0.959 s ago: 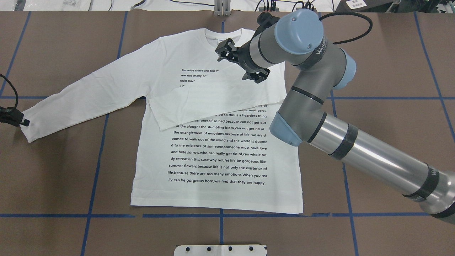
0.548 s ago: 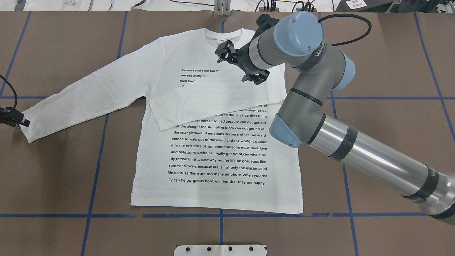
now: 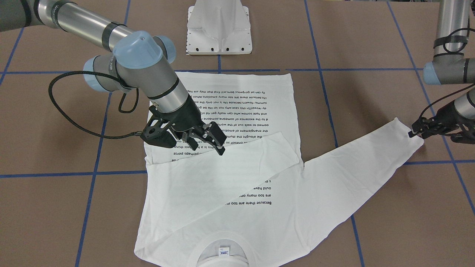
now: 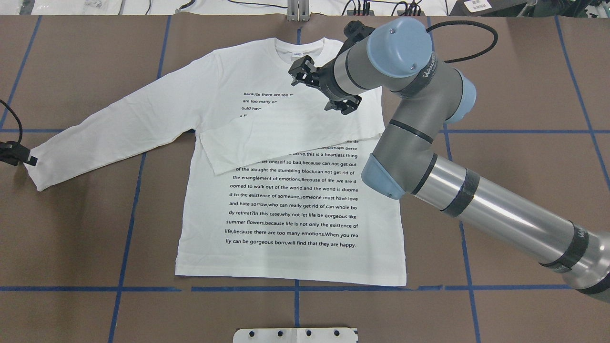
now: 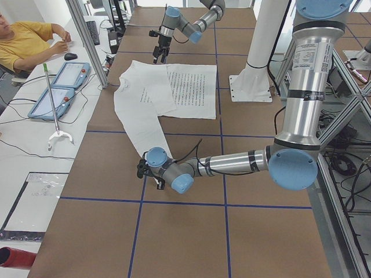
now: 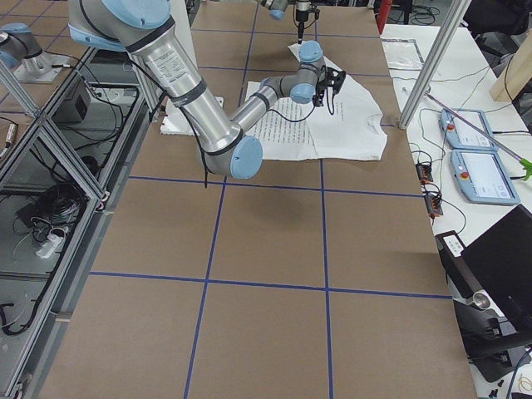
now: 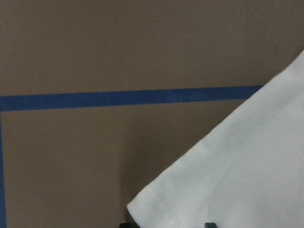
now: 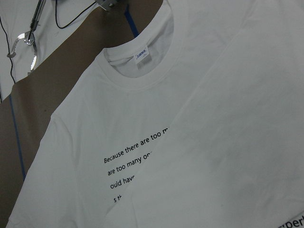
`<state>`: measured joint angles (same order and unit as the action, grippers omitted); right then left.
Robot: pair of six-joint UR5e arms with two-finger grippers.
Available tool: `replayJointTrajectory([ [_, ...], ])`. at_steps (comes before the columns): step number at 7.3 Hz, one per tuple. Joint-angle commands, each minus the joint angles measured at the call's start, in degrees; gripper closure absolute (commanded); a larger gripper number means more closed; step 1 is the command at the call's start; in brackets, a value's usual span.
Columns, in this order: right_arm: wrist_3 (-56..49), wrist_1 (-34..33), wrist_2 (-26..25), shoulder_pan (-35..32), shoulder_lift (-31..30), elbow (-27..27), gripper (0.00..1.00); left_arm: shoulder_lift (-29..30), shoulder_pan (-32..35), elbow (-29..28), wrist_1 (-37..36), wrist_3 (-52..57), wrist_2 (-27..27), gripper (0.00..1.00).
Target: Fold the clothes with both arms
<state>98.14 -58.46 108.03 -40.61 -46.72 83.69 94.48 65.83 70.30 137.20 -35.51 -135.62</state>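
**Front-facing view**
- The shirt (image 3: pixel 259 222) is white and long-sleeved. It lies flat on the brown table (image 3: pixel 371 230) in front of the white base (image 3: pixel 219 27), hem nearest the base and collar (image 3: pixel 222 241) farthest from it.
- The folded sleeve (image 3: pixel 222 170) lies across the chest. The stretched sleeve (image 3: pixel 352 167) runs out sideways.
- The right arm (image 3: pixel 148 70) reaches over the shirt. The right tool (image 3: pixel 206 145) hangs above the folded sleeve, jaws wide apart, holding nothing.
- The left tool (image 3: pixel 415 133) is at the cuff (image 3: pixel 402 129) of the stretched sleeve.

**Overhead view**
- The printed line nearest the base reads "ly can be gorgeous born,will find that they are happy."
- The line farthest from the base is cut off by the folded sleeve and reads "Because there are too m".
- A black band (image 4: pixel 421 76) on the right arm is lettered "WANDE" — the rest is hidden.

**Left side view**
- The left arm (image 5: pixel 304 87) reaches low to the cuff.
- A person (image 5: pixel 23 43) in yellow sits at a side desk (image 5: pixel 35 145) on the far side of the shirt from the base, beside two blue-edged pendants (image 5: pixel 58 87).

**Left wrist view**
- The cuff's corner lies between two black fingertips (image 7: pixel 124 224) at the bottom edge. They stand apart and do not pinch the cloth.
- A blue tape line (image 7: pixel 128 97) crosses the table.

**Right wrist view**
- The collar carries a small tag (image 8: pixel 141 55) — its print is too small to read.
- Below the collar the lines read "Because there are too m", "are too many o" and "ould hav".
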Motion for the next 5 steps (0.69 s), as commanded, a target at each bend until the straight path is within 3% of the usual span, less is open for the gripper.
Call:
replayJointTrajectory([
  [1,0.1,0.0,0.0,0.0,0.0,0.1,0.01,-0.2,0.0,-0.1,0.1,0.1,0.3,0.74],
  [2,0.2,0.0,0.0,0.0,0.0,0.2,0.01,-0.3,0.0,0.0,0.1,0.1,0.2,1.0],
  [4,0.6,0.0,0.0,0.3,-0.1,0.8,0.01,-0.3,0.0,0.5,0.1,0.2,0.0,1.0],
  [5,0.5,-0.2,0.0,0.1,-0.5,2.0,0.01,-0.3,0.2,3.7,0.0,-0.2,-0.5,1.0],
])
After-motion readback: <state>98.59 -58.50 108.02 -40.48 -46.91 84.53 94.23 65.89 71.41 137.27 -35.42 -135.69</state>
